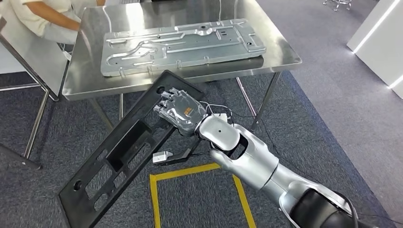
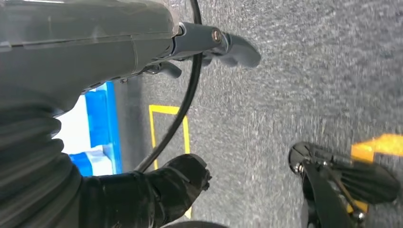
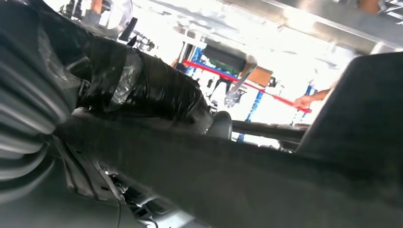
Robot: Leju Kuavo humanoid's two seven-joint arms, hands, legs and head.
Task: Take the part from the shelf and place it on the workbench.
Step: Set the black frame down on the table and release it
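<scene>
Black plastic part, long and cut with openings, tilts over grey carpet above yellow floor tape. Right hand grasps its upper end, just short of the steel workbench. Left hand hangs above the floor, fingers apart, holding nothing. A stamped metal panel lies on the bench; beyond, a seated person.

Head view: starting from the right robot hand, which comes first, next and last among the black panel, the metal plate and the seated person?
1. The black panel: held by the right robot hand near its upper end.
2. The metal plate: lying on the steel workbench just beyond the hand.
3. The person: seated past the workbench's far left corner.
</scene>
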